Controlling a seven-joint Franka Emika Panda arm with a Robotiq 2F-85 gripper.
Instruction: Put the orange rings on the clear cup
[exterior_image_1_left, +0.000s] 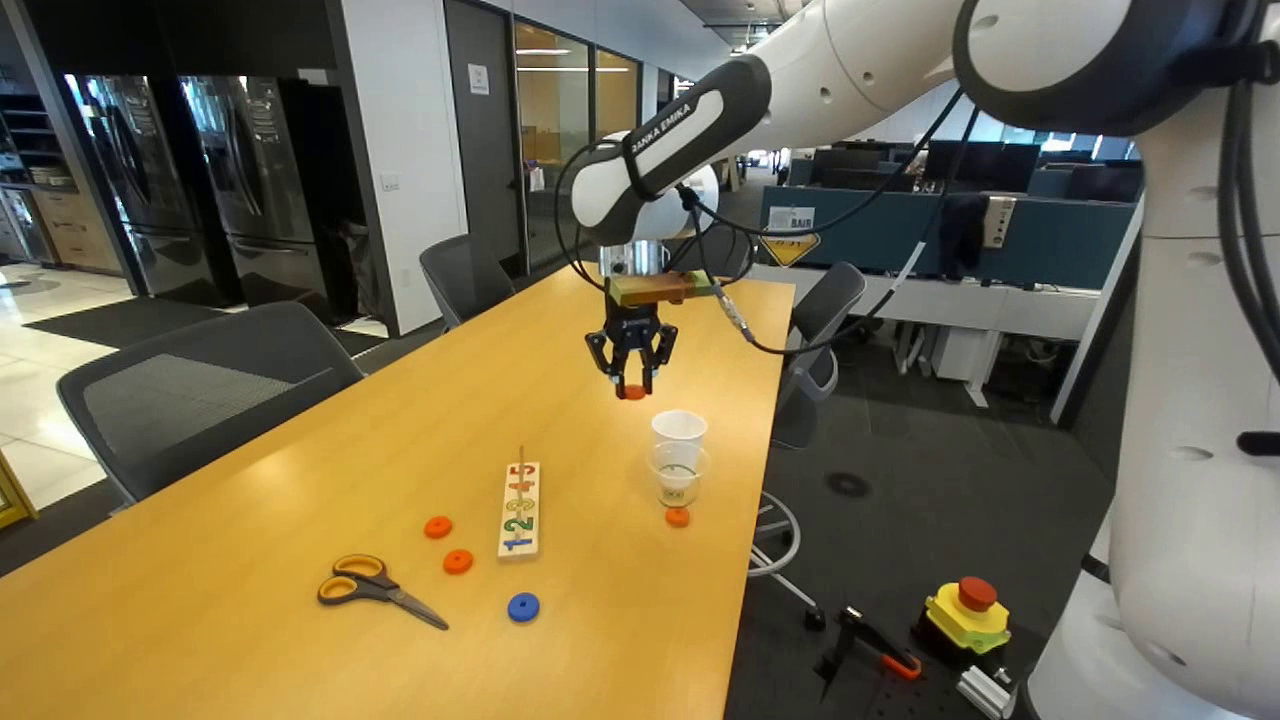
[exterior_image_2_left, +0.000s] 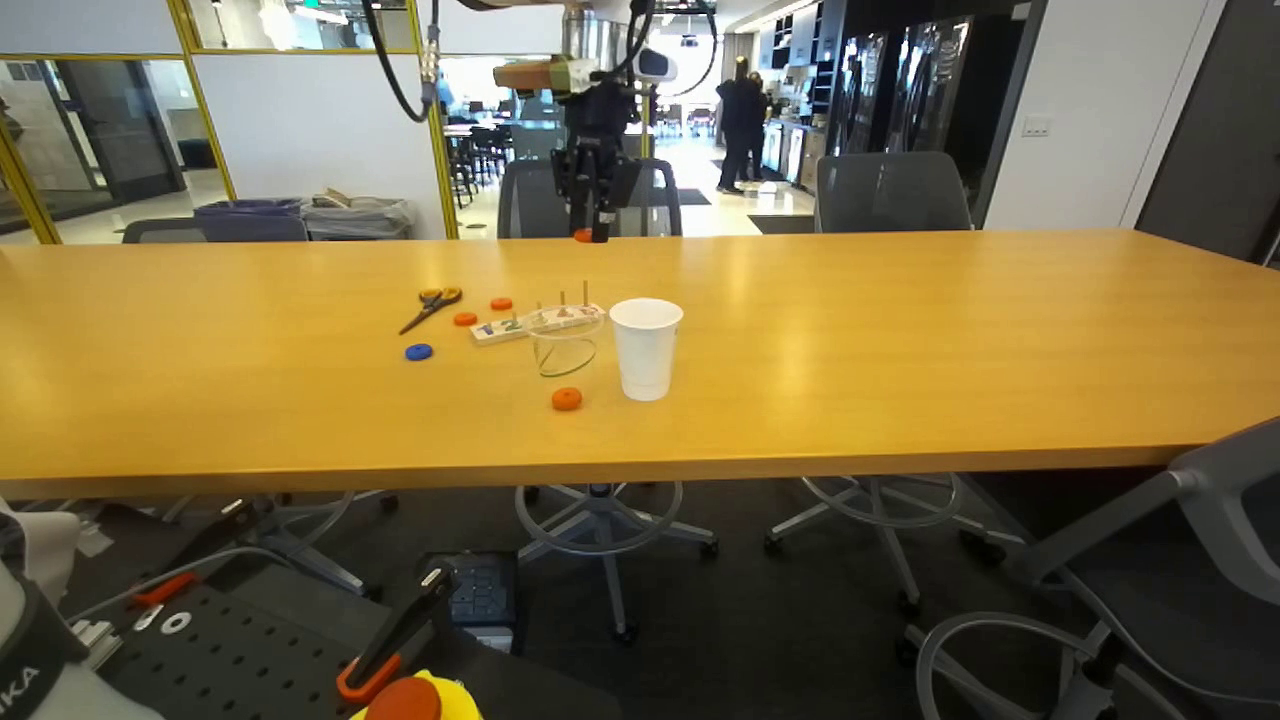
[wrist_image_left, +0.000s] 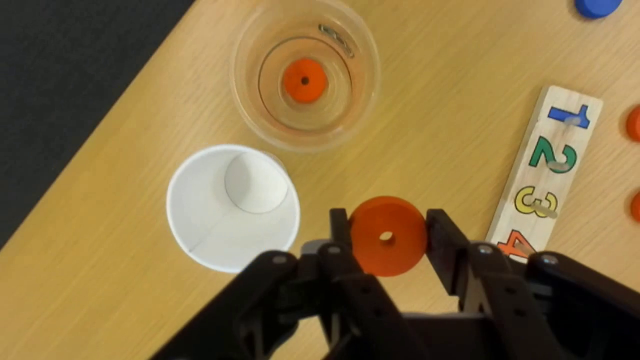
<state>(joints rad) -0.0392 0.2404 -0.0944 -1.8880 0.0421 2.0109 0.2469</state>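
Four orange rings (exterior_image_1_left: 458, 565) are drawing my eye, bright and flat. The jaws are pinching one ring (wrist_image_left: 387, 257) by its rim, its small hole facing up, above the tabletop (exterior_image_1_left: 300, 480). Inside the clear cup (wrist_image_left: 361, 95), another ring (wrist_image_left: 305, 93) is lying at the bottom; two are resting between the scissors (exterior_image_1_left: 388, 588) and the numbered peg board (exterior_image_1_left: 530, 515).

Two cups (wrist_image_left: 357, 97), four orange rings (exterior_image_1_left: 458, 563) (plus one blue ring (exterior_image_1_left: 523, 609)).
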